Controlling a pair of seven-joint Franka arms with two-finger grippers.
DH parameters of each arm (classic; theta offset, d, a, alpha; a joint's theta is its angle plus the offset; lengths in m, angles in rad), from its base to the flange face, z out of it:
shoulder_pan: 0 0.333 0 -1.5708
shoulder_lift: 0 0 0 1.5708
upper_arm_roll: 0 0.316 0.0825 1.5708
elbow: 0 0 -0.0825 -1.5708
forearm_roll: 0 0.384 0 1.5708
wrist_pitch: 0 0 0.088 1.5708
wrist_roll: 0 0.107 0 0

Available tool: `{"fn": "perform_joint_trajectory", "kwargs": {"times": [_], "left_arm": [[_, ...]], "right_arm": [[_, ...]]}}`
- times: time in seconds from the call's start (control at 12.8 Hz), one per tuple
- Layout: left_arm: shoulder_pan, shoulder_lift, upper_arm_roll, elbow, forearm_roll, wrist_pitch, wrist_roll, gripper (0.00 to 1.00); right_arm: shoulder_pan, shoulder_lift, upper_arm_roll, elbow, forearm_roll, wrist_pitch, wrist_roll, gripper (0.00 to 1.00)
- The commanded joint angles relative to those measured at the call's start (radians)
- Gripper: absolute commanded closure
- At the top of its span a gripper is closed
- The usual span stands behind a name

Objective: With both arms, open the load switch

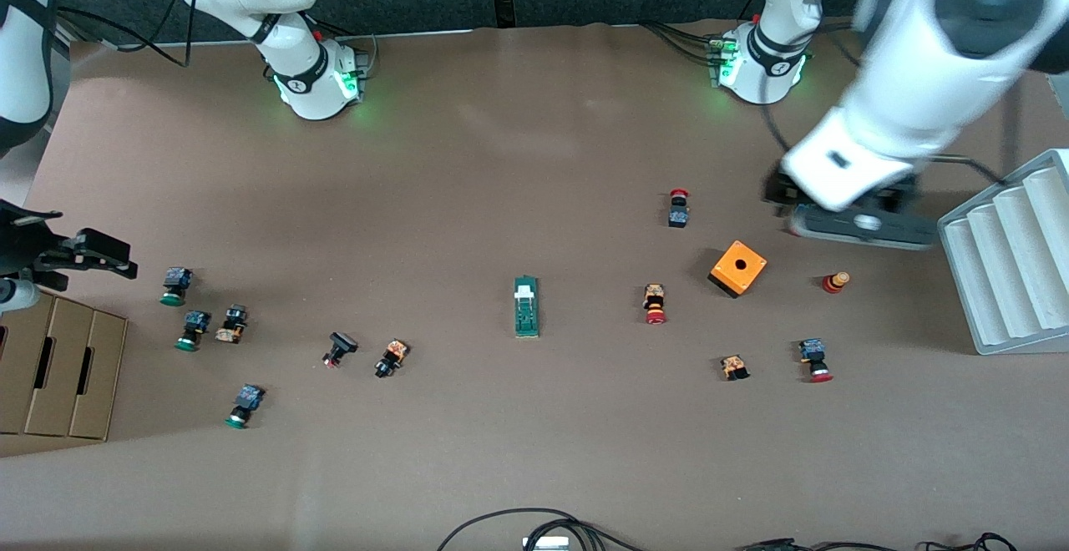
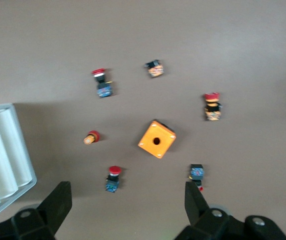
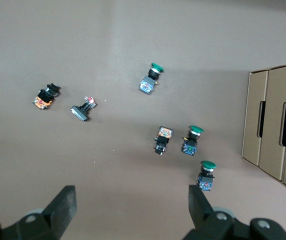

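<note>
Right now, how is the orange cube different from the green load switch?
The orange cube is square and chunky with a round hole on top; the load switch is long, narrow and green with a white piece at one end. The cube sits toward the left arm's end; the switch lies mid-table. Both rest untouched on the table.

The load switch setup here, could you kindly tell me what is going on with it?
Nothing is held yet. The load switch lies untouched mid-table among scattered push buttons. The left claw hangs open over the orange cube area. The right claw hangs open over the green-capped buttons beside the cardboard box.
</note>
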Motion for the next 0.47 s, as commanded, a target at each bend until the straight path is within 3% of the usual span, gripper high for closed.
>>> {"fn": "perform_joint_trajectory", "kwargs": {"times": [0.0, 0.23, 0.39], "left_arm": [[0.047, -0.081, 0.049, -0.063, -0.069, -0.01, 0.005, 0.0], [-0.052, -0.185, 0.282, -0.19, -0.115, 0.066, 0.031, 0.0], [-0.052, -0.216, 0.303, -0.235, -0.152, 0.076, 0.135, 0.0]], "right_arm": [[-0.003, 0.01, 0.004, 0.017, 0.019, -0.025, 0.007, 0.0], [0.004, 0.01, 0.006, 0.018, 0.001, -0.045, 0.007, 0.0], [0.0, -0.002, 0.006, 0.009, 0.003, -0.04, 0.011, 0.0]]}}
